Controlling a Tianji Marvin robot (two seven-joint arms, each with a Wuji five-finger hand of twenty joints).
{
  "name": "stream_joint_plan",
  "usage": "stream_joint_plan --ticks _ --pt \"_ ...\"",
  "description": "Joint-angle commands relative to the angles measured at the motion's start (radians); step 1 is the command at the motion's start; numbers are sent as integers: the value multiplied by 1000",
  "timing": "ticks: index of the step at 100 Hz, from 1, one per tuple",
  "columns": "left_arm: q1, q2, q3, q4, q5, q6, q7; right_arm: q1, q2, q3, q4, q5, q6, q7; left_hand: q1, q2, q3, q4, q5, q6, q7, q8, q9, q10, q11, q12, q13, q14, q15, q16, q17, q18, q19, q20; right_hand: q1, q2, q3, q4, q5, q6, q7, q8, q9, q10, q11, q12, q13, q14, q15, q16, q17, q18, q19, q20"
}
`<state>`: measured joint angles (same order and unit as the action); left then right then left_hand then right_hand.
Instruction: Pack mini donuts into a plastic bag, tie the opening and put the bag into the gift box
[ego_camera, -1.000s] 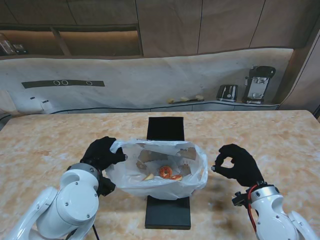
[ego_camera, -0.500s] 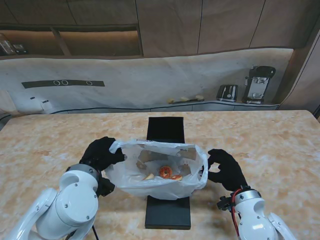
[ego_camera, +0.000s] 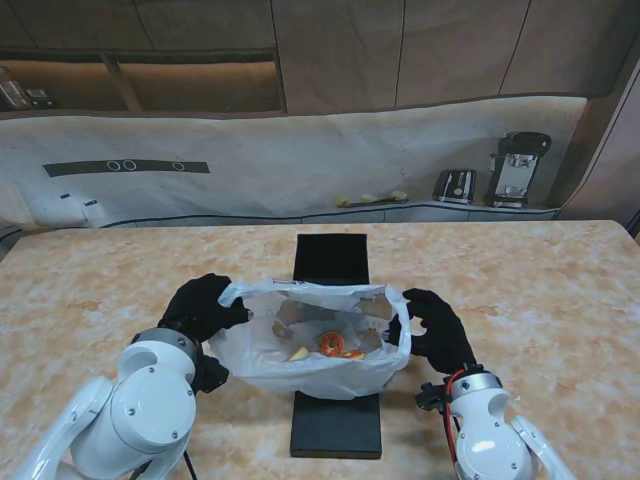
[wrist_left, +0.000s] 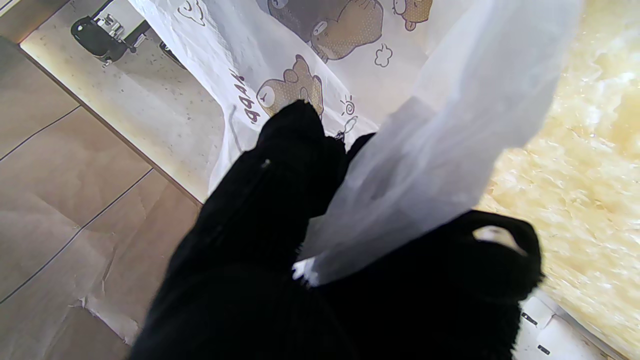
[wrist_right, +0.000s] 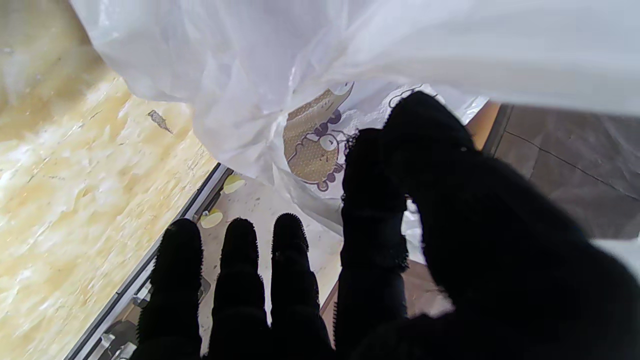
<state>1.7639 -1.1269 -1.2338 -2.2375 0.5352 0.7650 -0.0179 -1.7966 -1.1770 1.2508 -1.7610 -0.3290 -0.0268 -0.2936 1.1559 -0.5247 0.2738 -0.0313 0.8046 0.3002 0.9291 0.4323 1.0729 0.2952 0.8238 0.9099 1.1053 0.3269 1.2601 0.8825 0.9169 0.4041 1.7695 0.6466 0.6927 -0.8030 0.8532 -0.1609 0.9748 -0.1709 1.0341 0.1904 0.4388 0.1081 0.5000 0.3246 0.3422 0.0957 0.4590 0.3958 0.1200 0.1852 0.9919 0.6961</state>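
Both robot hands at the rims of an open plastic bag on the surface.

The left robot hand (ego_camera: 205, 307) pinches the left rim of the plastic bag (ego_camera: 310, 345), film clamped between its fingers (wrist_left: 295, 145). The bag lies across the black gift box (ego_camera: 333, 340), its long axis left to right, mouth facing up, with mini donuts (ego_camera: 335, 346) inside. The right robot hand (ego_camera: 432, 328) touches the right rim, thumb and forefinger about half open at the film; whether it grips I cannot tell.

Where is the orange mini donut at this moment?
In the stand view, the orange mini donut lies inside the open plastic bag, near its middle, between the left hand and the right hand, over the black gift box.
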Motion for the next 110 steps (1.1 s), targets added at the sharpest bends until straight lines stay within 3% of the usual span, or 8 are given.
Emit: stream_joint_plan --ticks 1,20,41,74,76,79,110 --pt "5 -3 -1 -10 1 -2 -14 0 -15 -12 11 0 -12 6 31 21 -25 20 -20 3 -10 -1 -13 -13 13 -3 1 13 -1 16 20 -46 58 -13 22 -24 -19 -44 37 -48 9 -22 -45 -46 1 -38 -36 -37 -13 -34 -25 -35 -35 -21" --pt "4 -3 1 -10 1 0 -15 16 -25 -35 37 42 -44 -15 31 22 -26 20 -21 5 -10 -2 -14 -13 12 -3 0 16 -3 16 15 -45 55 -13 15 -21 -13 -71 53 -61 18 -118 -77 -81 -22 -53 -101 -68 -74 -104 -114 -54 -240 -133" --pt "2 -2 1 -11 2 -1 -20 34 -24 -47 60 59 -90 -4 32 22 -26 20 -20 4 -10 -2 -14 -13 12 -2 1 16 -4 16 15 -43 56 -11 11 -25 -15 -84 55 -94 28 -133 -102 -99 -26 -55 -154 -96 -80 -116 -177 -83 -339 -162" --pt "1 1 9 -18 -9 -2 -31 79 -23 -81 102 77 -129 14 33 20 -26 21 -17 7 -11 -3 -10 -11 12 -3 3 18 -4 17 18 -41 56 -8 6 -20 -20 -104 50 -126 27 -157 -118 -115 -22 -55 -188 -116 -79 -122 -213 -104 -418 -151" --pt "1 1 9 -19 -10 -2 -32 82 -24 -84 105 78 -130 15 33 19 -25 21 -17 9 -11 -3 -10 -10 12 -3 4 18 -3 17 19 -41 57 -8 6 -22 -19 -105 48 -129 38 -173 -118 -115 -22 -57 -189 -116 -77 -127 -198 -104 -481 -73" --pt "2 2 9 -21 -12 -3 -34 87 -24 -88 107 82 -130 17 33 19 -25 21 -17 8 -11 -3 -10 -9 11 -3 5 18 -3 17 20 -40 57 -8 6 -26 -19 -106 48 -131 40 -178 -116 -117 -22 -57 -188 -116 -76 -129 -195 -105 -502 -50" --pt "8 0 9 -28 -34 -10 -34 116 -27 -131 117 135 -145 39 32 20 -24 21 -15 9 -12 -3 -8 -9 11 -4 7 16 -2 17 24 -41 57 -7 -25 -99 2 -133 41 -144 32 -191 -122 -123 -42 -66 -209 -123 -93 -134 -224 -114 -566 -38"
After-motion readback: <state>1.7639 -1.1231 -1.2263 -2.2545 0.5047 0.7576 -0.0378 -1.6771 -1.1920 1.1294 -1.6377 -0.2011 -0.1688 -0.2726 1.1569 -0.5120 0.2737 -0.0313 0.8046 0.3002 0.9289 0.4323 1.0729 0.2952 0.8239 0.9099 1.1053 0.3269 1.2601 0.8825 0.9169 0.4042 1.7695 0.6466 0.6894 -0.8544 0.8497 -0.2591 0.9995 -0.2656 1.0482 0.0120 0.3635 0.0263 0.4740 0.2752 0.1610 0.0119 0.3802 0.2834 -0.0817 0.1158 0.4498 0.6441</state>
